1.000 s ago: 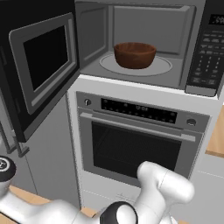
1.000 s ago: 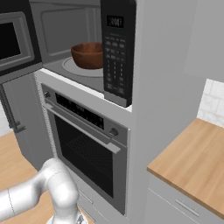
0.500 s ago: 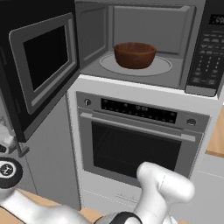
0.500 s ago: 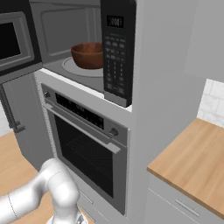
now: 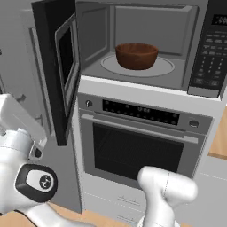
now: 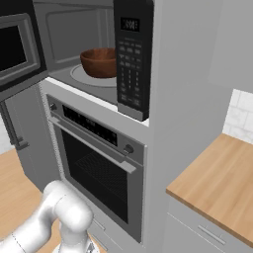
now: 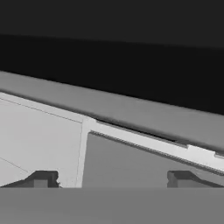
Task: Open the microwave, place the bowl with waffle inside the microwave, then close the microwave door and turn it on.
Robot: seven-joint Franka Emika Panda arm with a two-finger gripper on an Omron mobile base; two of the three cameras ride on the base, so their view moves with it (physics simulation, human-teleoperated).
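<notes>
Door (image 5: 60, 66) swung partway shut since earlier; bowl (image 5: 136, 55) inside; hand (image 7: 111, 179) spread, empty; we judge door rigid, push outer face

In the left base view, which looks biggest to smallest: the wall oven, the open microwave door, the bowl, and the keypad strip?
1. Wall oven.
2. Microwave door, though it swings toward the camera, so nearness enlarges it.
3 and 4. Keypad strip and bowl: they look alike in area, and the strip is cut by the frame edge.

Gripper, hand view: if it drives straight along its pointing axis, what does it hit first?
Probably the microwave door: the open gripper faces a grey frame strip and black panel, close up. In the left base view that door hangs half open. Depth unclear.
</notes>
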